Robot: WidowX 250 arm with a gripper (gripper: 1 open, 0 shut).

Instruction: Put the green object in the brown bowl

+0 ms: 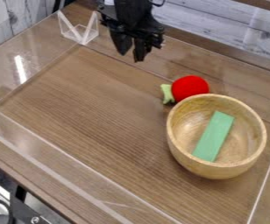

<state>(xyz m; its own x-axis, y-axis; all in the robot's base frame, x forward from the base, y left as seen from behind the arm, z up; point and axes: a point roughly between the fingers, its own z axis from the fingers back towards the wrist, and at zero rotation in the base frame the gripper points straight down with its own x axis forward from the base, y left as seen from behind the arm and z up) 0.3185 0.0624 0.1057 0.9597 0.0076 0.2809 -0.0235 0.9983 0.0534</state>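
The green object (215,136), a flat light-green block, lies slanted inside the brown bowl (176,133), which stands at the right of the wooden tabletop. My gripper (138,52) hangs at the back of the table, well up and left of the bowl, pointing steeply down. Its dark fingers stand a little apart with nothing between them.
A red ball-like fruit (191,86) with a small green leaf rests just behind the bowl's left rim. Clear acrylic walls (32,140) fence the tabletop, and a clear plastic bracket (78,31) stands at the back left beside the gripper.
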